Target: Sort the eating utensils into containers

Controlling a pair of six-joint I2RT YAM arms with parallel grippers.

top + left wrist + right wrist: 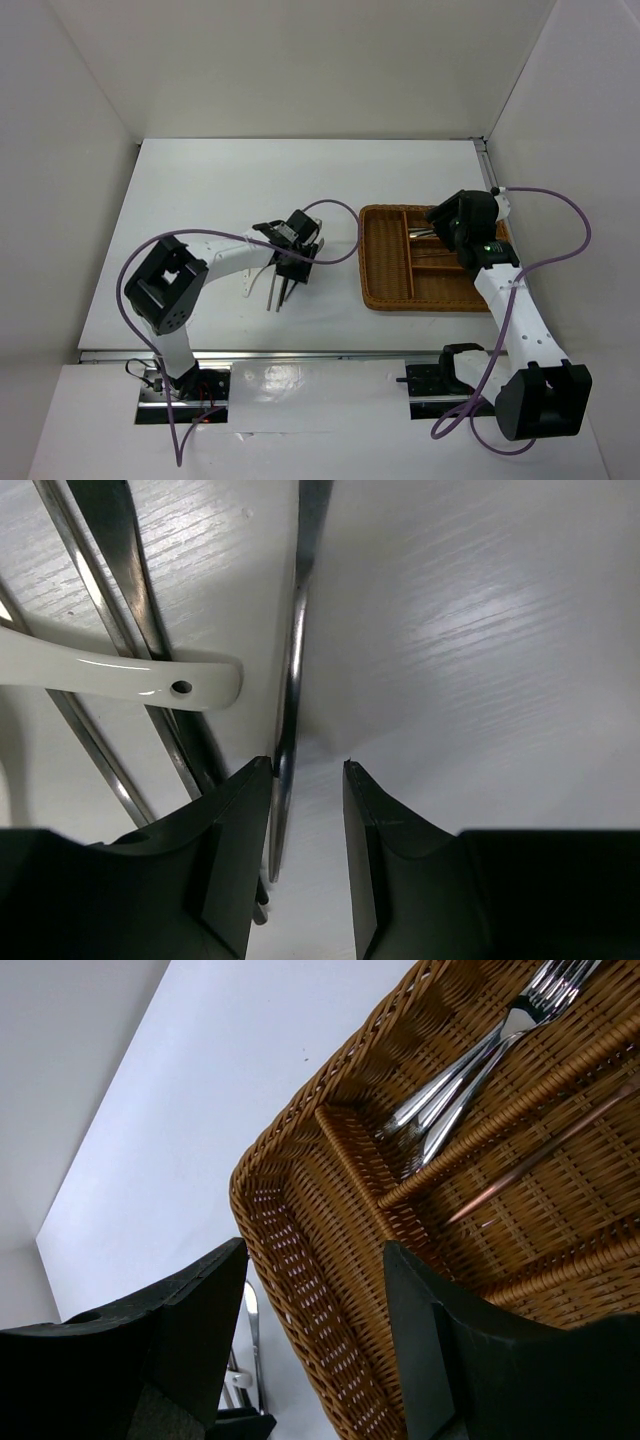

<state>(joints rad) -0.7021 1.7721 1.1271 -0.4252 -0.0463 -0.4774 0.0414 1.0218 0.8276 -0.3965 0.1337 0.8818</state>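
Utensils lie on the tabletop left of the wicker tray; the left end effector stands parted astride a stiff, slick steel handle, probably best pinched mid-length; the right end effector gapes above the tray's forks.

Bright even light, blurry wrist foregrounds

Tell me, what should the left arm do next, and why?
Probably close its jaws. In the left wrist view they stand open on either side of a thin silver handle lying on the table, not yet pinching it. The white spoon lies off to one side, outside the gap, so closing should catch only that handle.
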